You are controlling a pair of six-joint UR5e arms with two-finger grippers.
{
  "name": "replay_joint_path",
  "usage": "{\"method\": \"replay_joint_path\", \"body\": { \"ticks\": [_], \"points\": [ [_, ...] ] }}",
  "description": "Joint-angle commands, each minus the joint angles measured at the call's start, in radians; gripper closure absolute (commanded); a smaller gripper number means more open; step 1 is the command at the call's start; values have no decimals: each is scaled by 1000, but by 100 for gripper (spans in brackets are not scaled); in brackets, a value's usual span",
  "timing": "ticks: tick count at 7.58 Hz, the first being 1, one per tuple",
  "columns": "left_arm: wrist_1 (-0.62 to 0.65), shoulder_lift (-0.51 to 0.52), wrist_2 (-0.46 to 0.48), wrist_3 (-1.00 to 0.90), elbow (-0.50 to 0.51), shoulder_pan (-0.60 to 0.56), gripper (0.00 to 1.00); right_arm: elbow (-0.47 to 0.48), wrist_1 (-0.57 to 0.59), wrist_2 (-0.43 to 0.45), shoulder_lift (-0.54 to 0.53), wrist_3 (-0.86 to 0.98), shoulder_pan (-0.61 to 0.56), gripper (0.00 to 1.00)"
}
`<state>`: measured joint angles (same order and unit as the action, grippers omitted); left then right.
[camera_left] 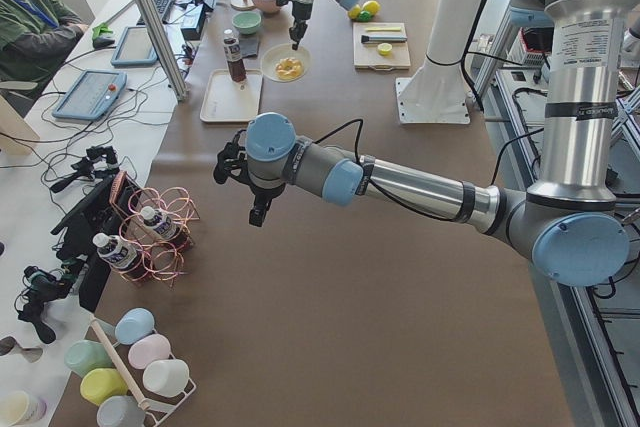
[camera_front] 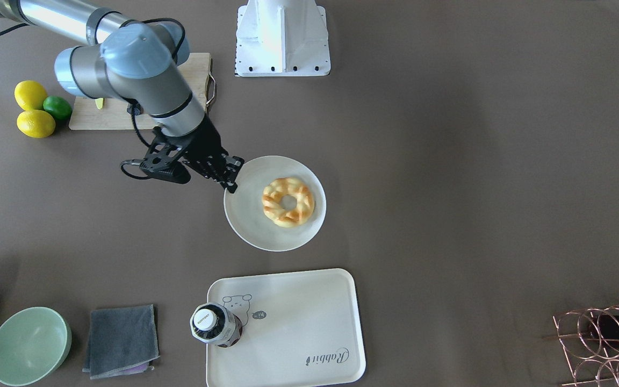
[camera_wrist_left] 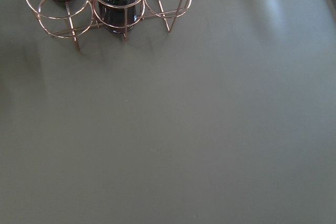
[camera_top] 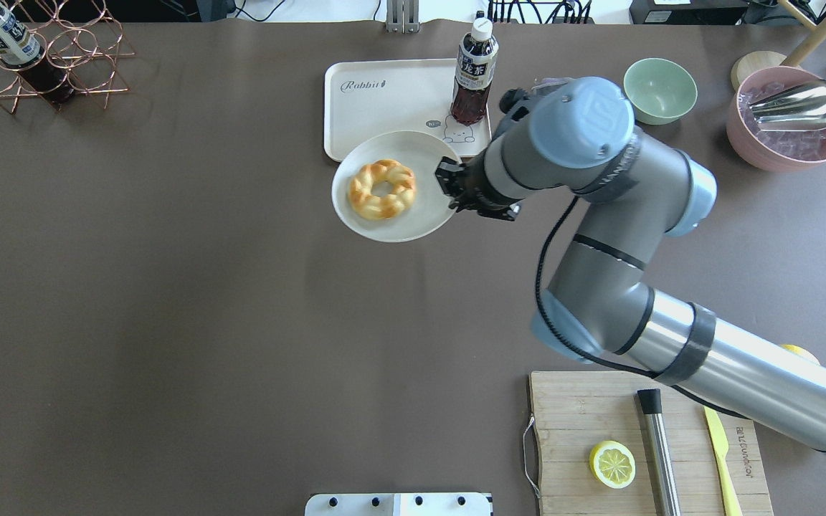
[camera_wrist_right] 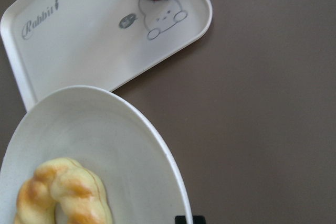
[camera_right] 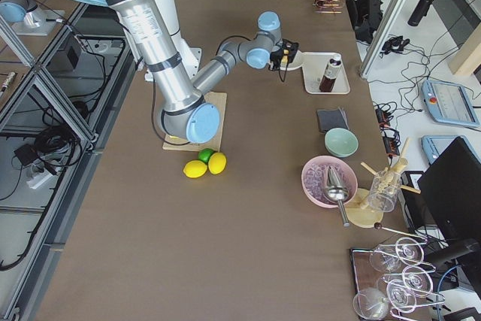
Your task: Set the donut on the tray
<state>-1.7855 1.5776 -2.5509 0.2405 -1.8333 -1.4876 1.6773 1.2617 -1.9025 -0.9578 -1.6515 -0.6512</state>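
Currently, in the overhead view, the right fingers (camera_top: 449, 183) are clamped on the plate (camera_top: 413, 218) rim. The donut (camera_top: 383, 188) rests on that plate at their 9 o'clock, with the tray (camera_top: 384, 107) at 11 o'clock.

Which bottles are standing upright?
The bottle on the tray and the other bottles in the copper rack.

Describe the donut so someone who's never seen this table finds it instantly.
Start at the large cream-white rounded-rectangle tray with the bear drawing; the round white plate is next to it. On that plate lies the donut, a golden-yellow twisted ring with toasted orange-brown patches and a small centre hole, the only thing on the plate.
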Motion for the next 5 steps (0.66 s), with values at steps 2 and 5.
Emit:
{"method": "replay_joint_path", "body": {
  "ticks": [2, 5],
  "points": [
    [-174, 30, -2, 349, -18, 117, 1, -22, 347, 186, 371, -253, 206, 100],
    [-341, 35, 4, 575, -20, 197, 3, -224, 355, 300, 587, -367, 306, 100]
  ]
}}
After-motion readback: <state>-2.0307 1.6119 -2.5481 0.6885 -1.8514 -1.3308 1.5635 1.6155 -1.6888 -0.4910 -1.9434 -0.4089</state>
